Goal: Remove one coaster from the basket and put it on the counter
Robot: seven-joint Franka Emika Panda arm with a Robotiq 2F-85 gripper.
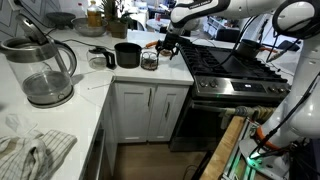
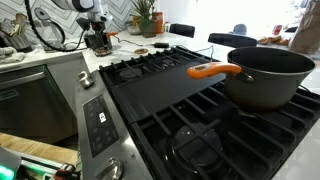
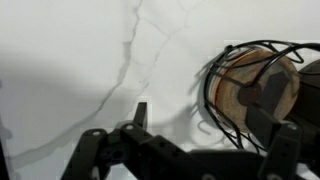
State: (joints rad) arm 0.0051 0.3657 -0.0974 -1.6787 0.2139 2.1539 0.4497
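Spread wide, the pincer (image 1: pixel 164 46) hovers over the white table (image 3: pixel 70 60). The wire basket (image 3: pixel 212 85) sits just beneath it, toward one finger, and the brown coaster (image 3: pixel 270 75) probably lies flat inside.

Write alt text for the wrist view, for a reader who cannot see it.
An open gripper, dark along the bottom edge, hangs over a white, grey-veined counter. At right stands a dark wire basket holding a round brown coaster, near the gripper but not gripped.
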